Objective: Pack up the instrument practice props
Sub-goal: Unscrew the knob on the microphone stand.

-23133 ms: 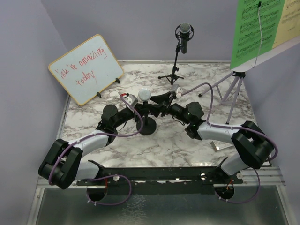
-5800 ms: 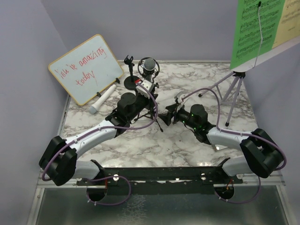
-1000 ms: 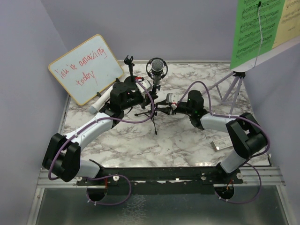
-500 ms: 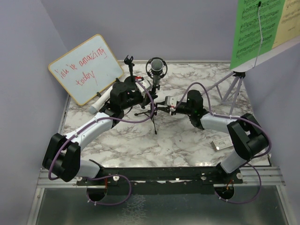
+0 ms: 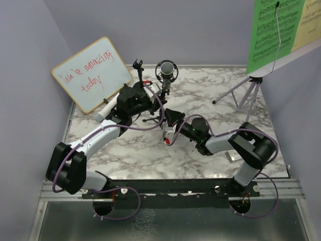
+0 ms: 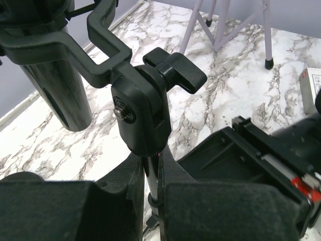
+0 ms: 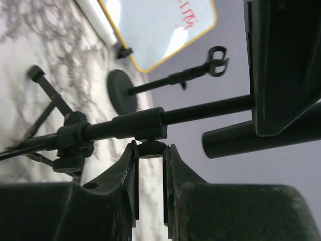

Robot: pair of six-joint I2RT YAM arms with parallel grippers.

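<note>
Top external: both arms meet at the black tripod [image 7: 138,125], table ctr-left. Its ring mount carries a mic [image 5: 166,70] upright, just right of the round-base holder [image 5: 137,64]. The left gripper [image 6: 150,173] is clamped on the tripod's pole right under the swivel head. The right gripper [image 7: 149,159], per the right wrist view, pinches the small knurled knob [image 7: 150,147] on the pole's collar.

The step in hand looks like slackening that knob so the pole can collapse for packing. To do it well, the left shd hold the pole dead steady w/o twisting. The right shd turn about the knob's own axis, pads square on the knurl, not levering the collar sideways. Risk: a slip tilts the tripod & swings the mic into the holder.

A second mic [image 5: 103,113] lies below the whiteboard [image 5: 91,73]. The rack [image 5: 249,95] & sheets [image 5: 273,35] stand far right, well apart from the left arm.
</note>
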